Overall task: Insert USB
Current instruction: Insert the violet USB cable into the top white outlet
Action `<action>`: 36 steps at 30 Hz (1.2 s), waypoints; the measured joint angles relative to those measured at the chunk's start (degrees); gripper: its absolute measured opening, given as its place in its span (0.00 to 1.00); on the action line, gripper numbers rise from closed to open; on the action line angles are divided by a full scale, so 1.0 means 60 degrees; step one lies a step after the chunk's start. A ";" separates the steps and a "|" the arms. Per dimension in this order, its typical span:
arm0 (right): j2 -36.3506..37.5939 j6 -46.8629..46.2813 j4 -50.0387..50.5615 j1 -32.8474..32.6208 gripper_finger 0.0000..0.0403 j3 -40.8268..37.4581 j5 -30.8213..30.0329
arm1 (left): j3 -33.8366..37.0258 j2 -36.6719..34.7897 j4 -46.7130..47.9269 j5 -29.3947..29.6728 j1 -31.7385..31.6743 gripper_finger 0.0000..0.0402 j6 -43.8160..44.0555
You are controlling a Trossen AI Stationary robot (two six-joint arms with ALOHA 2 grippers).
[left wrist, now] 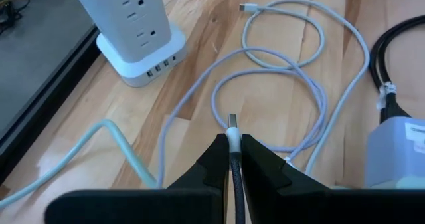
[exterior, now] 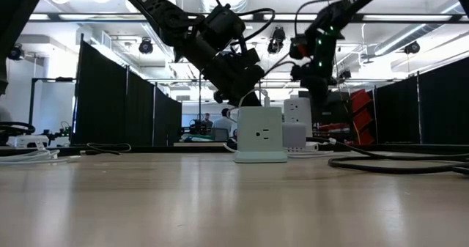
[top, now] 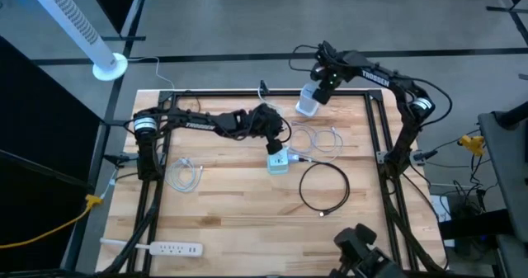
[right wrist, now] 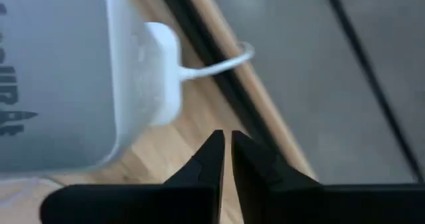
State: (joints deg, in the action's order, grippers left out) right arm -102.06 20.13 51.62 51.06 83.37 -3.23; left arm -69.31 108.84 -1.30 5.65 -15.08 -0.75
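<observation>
Pinching the silver-tipped USB plug (left wrist: 232, 123) of a dark cable in our left tool (left wrist: 232, 144), at counter centre, we risk misaligning it with the white power tower's (left wrist: 133, 31) ports at eleven o'clock; our right tool (right wrist: 226, 147), nearly pressed together, moves beside that tower.

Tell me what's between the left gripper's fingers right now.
The left gripper is shut on a USB plug with its metal tip poking out. Its cable runs back between the fingers.

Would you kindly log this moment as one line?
left gripper: shut on USB plug | right gripper: shut, empty, by tower | plug not inserted
</observation>
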 joint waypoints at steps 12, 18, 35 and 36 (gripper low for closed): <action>0.0263 -0.0285 -0.3723 0.0045 0.00 -0.2969 0.0742 | 0.0306 0.0000 -0.0063 0.0219 0.0006 0.04 -0.0015; 0.1357 -0.0204 -0.4097 0.0061 0.00 -0.4179 0.0875 | 0.0460 0.0000 -0.0074 0.0216 0.0006 0.04 0.0001; 0.2192 -0.0383 -1.1307 0.0260 0.00 -0.7715 0.1371 | 0.0527 0.0000 -0.1216 0.0393 0.0156 0.04 0.0300; 0.1990 -0.0384 -1.1324 0.0272 0.00 -0.7715 0.1382 | 0.0527 0.0000 -0.1214 0.0458 0.0147 0.04 0.0326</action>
State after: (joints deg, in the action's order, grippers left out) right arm -90.12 17.82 -16.33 52.69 37.08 5.07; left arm -66.15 108.84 -8.58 8.40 -14.20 1.20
